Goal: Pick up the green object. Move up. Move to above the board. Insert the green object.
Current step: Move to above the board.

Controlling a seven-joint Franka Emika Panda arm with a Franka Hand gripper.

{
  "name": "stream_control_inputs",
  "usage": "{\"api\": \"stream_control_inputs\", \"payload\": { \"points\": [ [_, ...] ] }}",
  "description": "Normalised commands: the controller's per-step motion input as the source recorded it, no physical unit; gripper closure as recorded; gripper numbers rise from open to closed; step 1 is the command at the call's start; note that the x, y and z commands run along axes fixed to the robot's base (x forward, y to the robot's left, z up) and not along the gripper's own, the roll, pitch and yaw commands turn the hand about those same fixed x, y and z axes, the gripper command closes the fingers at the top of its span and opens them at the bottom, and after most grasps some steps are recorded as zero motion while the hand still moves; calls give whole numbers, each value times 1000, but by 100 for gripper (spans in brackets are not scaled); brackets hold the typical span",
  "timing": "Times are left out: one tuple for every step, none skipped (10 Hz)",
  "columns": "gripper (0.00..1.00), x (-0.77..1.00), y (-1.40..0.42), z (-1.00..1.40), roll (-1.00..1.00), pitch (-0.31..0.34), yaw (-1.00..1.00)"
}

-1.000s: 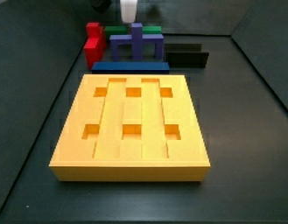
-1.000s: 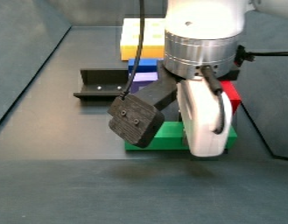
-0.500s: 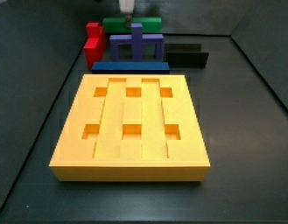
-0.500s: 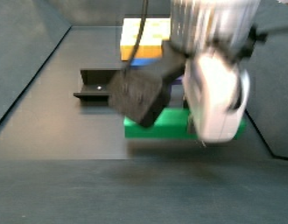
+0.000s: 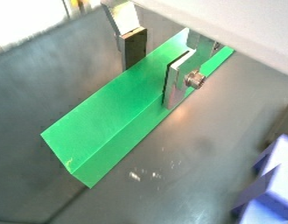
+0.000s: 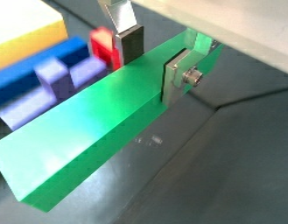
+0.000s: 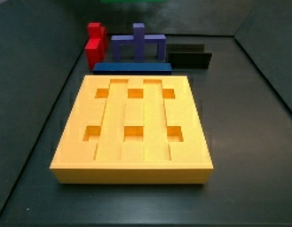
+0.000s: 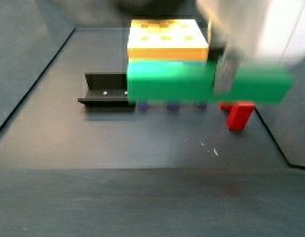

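Observation:
The green object, a long plain green bar, shows in both wrist views [image 5: 116, 114] [image 6: 94, 131] and hangs level and blurred above the floor in a side view [image 8: 192, 81]. My gripper [image 5: 156, 63] is shut on it near its middle, one finger [image 5: 179, 79] on each long side; it also shows in the other wrist view [image 6: 152, 59] and as a blur [image 8: 256, 42]. The board, a yellow-orange slab with six square holes, lies in the middle of the floor [image 7: 134, 124] and behind the bar [image 8: 167, 35]. The gripper is out of frame in the view with the board in front.
A red block [image 7: 96, 43], a purple cross-shaped block [image 7: 138, 44] and a blue flat bar [image 7: 131, 66] stand at the board's far end, with the dark fixture [image 7: 190, 57] beside them. The red block [image 8: 241, 116] and the purple block stand below the lifted bar.
The green bar was on the floor by the purple and red blocks; now it is lifted clear of it in the gripper. The gripper has risen out of one side view.

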Motion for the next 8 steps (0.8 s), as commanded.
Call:
{"api": "stream_control_inputs", "payload": {
  "points": [
    [100,12,5,1400,-3,49,2],
    [100,0,4,1400,4,78,-1],
    [100,9,0,1400,9,73,1],
    [100,19,2,522,-7,76,2],
    [100,144,-1400,103,-15,22,1000],
    [100,145,-1400,91,-12,19,1000],
    [100,130,-1400,95,-6,13,1000],
    [100,128,-1400,92,-11,8,1000]
  ]
}}
